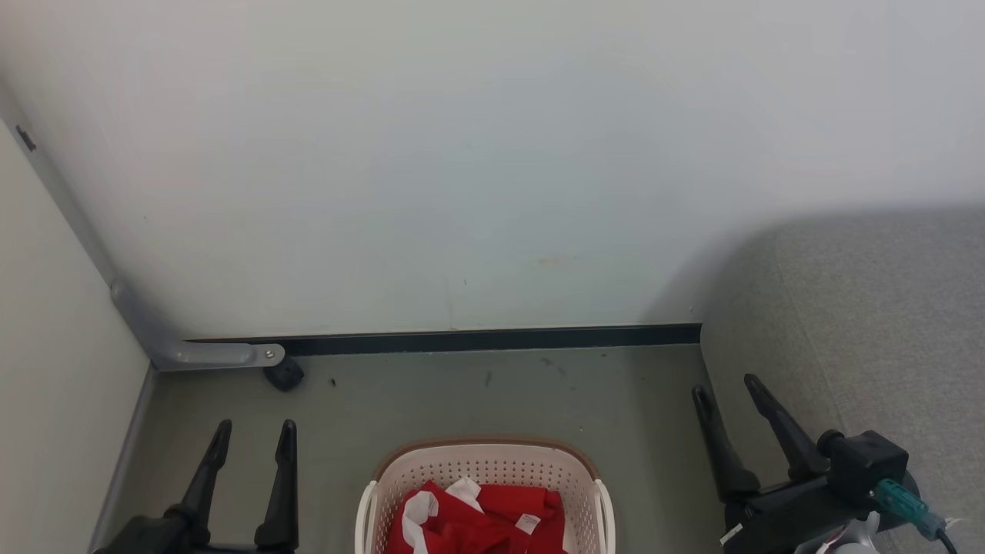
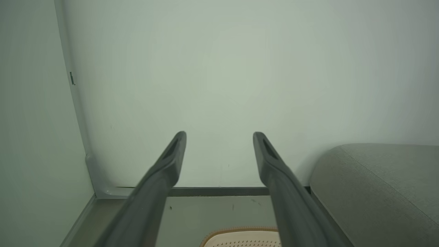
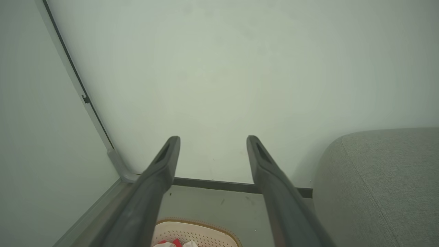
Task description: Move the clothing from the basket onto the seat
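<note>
Head view: the basket [image 1: 492, 471] stands on the floor [image 1: 462, 396], well out from the floor's back edge, where a dark skirting strip [image 1: 492, 338] runs under the pale wall [image 1: 462, 154]. It sits roughly midway between the floor's left edge and the seat [image 1: 869, 323], which rises along the floor's right edge. The clothing [image 1: 477, 529] lies bundled inside the basket, red with white patches and a small white tag showing on top. A grey metal bracket [image 1: 223, 355] and a small black wheel [image 1: 283, 375] sit in the floor's back left corner.

The left gripper [image 1: 257, 425] hangs over the floor left of the basket, apart from it. Its two dark fingers are spread wide, point toward the back wall and have nothing between them. The right gripper [image 1: 724, 385] hangs right of the basket, beside the seat's front edge. Its fingers are just as wide apart and hold nothing.

In the left wrist view the fingers stand wide apart against the wall, with the basket's brown rim low between them and the seat's rounded corner to the right. The right wrist view shows the same wide spread, with a scrap of the red and white clothing inside the basket below.
</note>
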Controlling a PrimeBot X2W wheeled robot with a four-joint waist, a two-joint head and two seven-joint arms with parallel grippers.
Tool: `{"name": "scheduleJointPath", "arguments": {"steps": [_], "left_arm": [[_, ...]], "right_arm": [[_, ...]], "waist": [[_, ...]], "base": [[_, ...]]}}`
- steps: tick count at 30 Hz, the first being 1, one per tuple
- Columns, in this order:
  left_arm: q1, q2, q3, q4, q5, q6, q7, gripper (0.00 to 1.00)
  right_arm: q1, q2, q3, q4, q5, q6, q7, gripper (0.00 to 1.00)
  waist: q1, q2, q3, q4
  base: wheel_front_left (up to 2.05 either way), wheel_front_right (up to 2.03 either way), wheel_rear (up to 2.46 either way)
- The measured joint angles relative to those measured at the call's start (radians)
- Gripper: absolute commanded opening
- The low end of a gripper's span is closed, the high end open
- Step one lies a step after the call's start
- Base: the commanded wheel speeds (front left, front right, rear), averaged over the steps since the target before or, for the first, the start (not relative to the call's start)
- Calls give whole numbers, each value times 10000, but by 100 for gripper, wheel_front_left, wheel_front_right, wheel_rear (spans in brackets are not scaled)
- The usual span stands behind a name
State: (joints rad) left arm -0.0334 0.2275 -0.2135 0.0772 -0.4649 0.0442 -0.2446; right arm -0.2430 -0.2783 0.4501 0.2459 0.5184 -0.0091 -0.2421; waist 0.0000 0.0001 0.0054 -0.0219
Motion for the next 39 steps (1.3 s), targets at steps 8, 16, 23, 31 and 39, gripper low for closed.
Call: {"name": "scheduleJointPath", "arguments": {"steps": [8,16,23,31,39], "left_arm": [[-1,-8,-12,-27,311,-6,-52,100],[-1,-71,71,-8,311,-25,-54,100],[26,-136,198,-52,311,-94,-54,100],[23,-148,395,-176,311,-100,-54,100],[-5,-234,395,-199,309,-186,-54,100]], "right_arm": [[-144,-71,13,-58,-261,-8,-75,100],[-140,-54,-127,-58,-261,0,-75,100],[13,-40,-215,-119,-261,2,-77,100],[52,6,-309,-150,-297,0,-75,100],[50,52,-405,-213,-357,-13,-77,100]], "waist": [[0,0,9,-13],[0,0,32,-36],[0,0,151,-61],[1,0,523,-188],[0,0,918,-376]], "base": [[0,0,0],[0,0,0],[0,0,0],[0,0,0],[0,0,0]]}}
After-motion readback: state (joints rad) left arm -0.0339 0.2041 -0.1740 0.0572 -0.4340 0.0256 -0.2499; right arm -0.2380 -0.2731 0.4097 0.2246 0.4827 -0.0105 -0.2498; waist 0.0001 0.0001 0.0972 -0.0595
